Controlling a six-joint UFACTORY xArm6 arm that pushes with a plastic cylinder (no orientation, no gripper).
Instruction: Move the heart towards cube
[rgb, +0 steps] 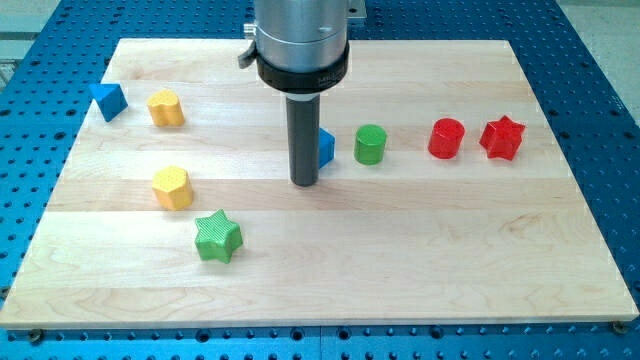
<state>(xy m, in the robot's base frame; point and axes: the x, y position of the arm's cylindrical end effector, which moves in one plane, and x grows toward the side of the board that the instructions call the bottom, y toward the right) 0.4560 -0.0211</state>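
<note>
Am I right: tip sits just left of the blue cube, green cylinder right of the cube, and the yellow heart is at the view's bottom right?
Not quite. The camera view shows the yellow heart at the view's upper left, beside the blue triangle. The rest holds: my tip sits just left of the blue cube, and the green cylinder is right of the cube.

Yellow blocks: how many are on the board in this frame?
2. A yellow heart sits at the view's upper left beside the blue triangle; a yellow hexagon lies below it, above the green star. None appears hidden.
</note>
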